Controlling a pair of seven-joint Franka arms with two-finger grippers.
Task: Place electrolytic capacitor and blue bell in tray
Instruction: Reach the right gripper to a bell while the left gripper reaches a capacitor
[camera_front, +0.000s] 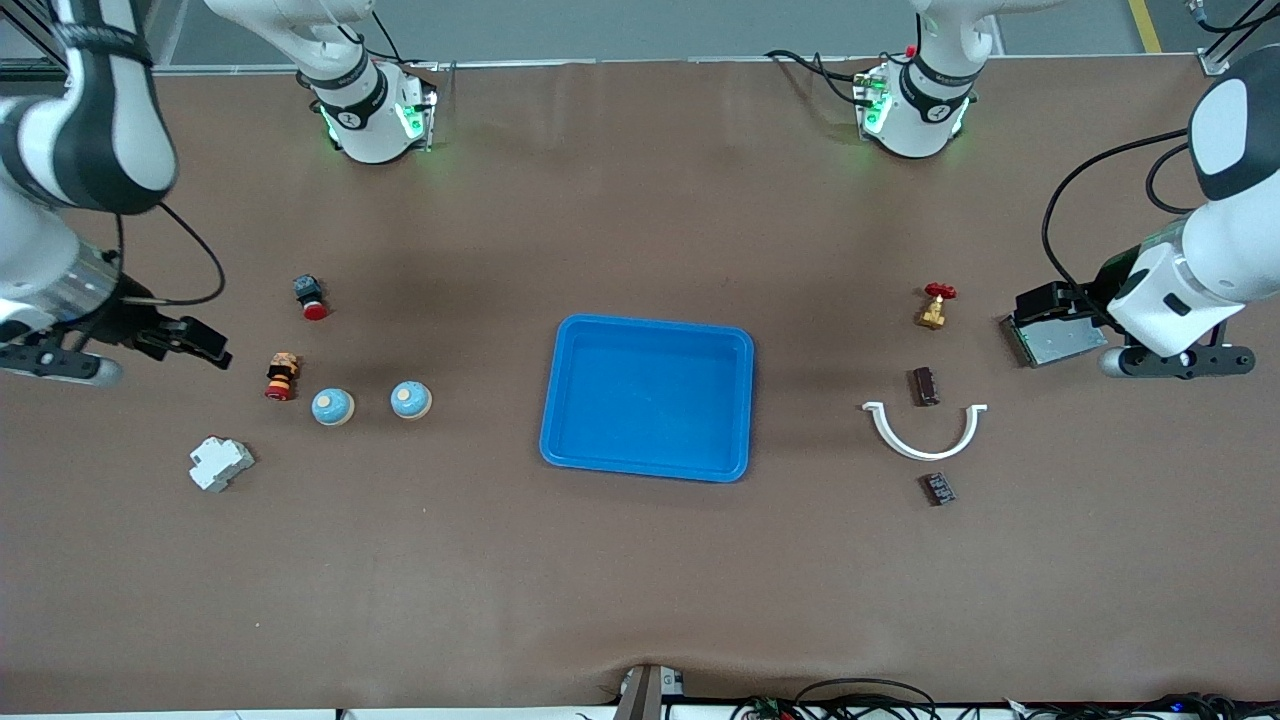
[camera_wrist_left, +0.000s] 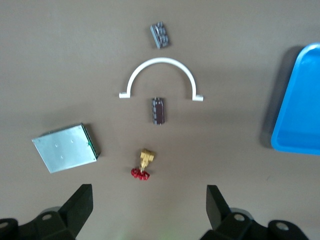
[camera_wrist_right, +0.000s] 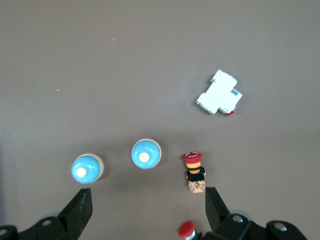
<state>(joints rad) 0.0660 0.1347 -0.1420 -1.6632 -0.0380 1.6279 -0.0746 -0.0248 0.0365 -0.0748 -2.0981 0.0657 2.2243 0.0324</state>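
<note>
Overall, a brown mat (camera_front: 640, 580) covers the table from edge to edge, with cables trailing along its nearest rim and grey floor past the arm bases. Nearest the front camera at the left arm's end lies a small ribbed dark part (camera_front: 937, 488), then a white half-ring clip (camera_front: 924, 432), the electrolytic capacitor (camera_front: 925, 386) and a brass valve with a red handle (camera_front: 936, 305). All sit just off the left gripper (camera_wrist_left: 147, 210), whose fingers stand apart over bare mat; its wrist view shows the silver plate (camera_wrist_left: 65, 147) clearly. Midway sits the tray (camera_front: 560, 400), holding nothing. Close under the right gripper (camera_wrist_right: 147, 212), also spread wide, lie two blue bells (camera_wrist_right: 145, 153) (camera_wrist_right: 86, 168), red-capped buttons (camera_wrist_right: 194, 172) and a white breaker (camera_wrist_right: 219, 92).
</note>
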